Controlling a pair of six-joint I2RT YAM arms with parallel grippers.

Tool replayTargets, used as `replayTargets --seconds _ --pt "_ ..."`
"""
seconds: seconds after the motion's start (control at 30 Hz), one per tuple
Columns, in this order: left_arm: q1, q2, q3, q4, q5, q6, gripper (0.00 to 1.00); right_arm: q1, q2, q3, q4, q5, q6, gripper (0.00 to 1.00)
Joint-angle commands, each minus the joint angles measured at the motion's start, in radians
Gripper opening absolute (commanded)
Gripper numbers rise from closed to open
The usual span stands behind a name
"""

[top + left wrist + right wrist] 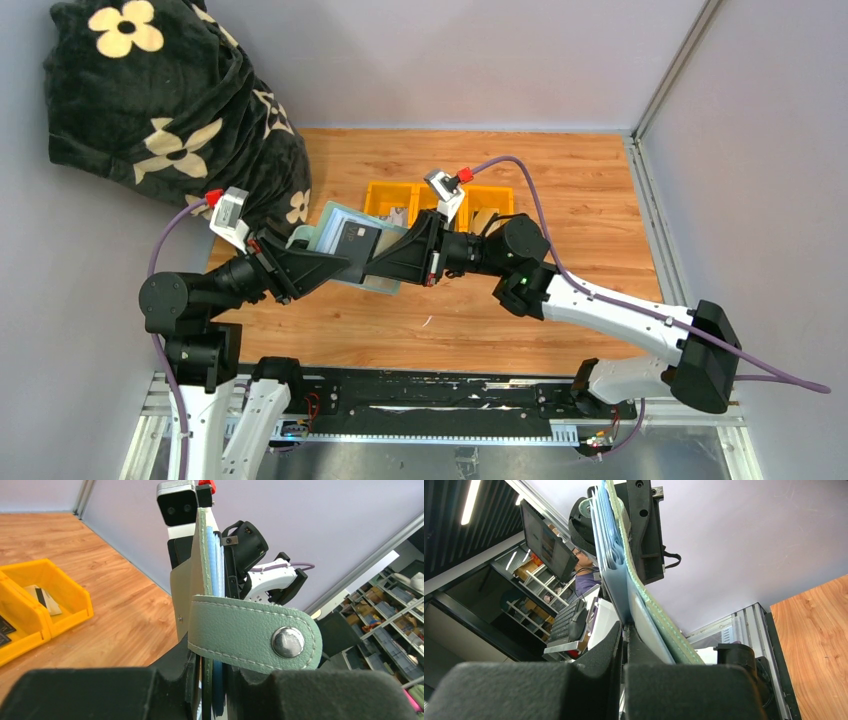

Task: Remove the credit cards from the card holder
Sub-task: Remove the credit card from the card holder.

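Left hand clamps the card holder at one edge and right hand is pinched fully closed at the card inside it. The holder is fanned open and held off the bench between them, with a dark credit card showing in a leaf and the snap strap loose. Yellow tray just behind, floral bag near the left arm, bare wood to the right.

One yellow tray of three compartments held at least two cards. Before the tray hung one card holder showing one dark card, between two claws, the left claw and the right claw. One flowered blanket sat left of the tray.
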State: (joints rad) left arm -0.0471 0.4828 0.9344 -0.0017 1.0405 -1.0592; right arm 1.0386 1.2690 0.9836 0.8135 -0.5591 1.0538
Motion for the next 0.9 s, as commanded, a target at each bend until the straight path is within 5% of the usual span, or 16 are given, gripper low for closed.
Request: replayTargets --seconds 0.0,0.53,0.7,0.87 --pt "-0.007 -0.007 0.042 0.069 0.032 -0.038 0.17 -0.008 -0.016 -0.032 -0.016 0.023 -0.031 0.00" --pt "-0.007 -0.009 0.058 0.039 0.010 -0.020 0.16 -0.008 -0.033 -0.022 -0.021 0.012 -0.035 0.00" --pt "-0.007 -0.009 0.058 0.018 0.005 -0.007 0.12 -0.008 -0.005 0.028 -0.019 0.016 -0.022 0.41" --pt "-0.007 -0.009 0.070 -0.025 -0.001 0.021 0.06 -0.008 0.015 0.063 0.002 0.014 -0.003 0.41"
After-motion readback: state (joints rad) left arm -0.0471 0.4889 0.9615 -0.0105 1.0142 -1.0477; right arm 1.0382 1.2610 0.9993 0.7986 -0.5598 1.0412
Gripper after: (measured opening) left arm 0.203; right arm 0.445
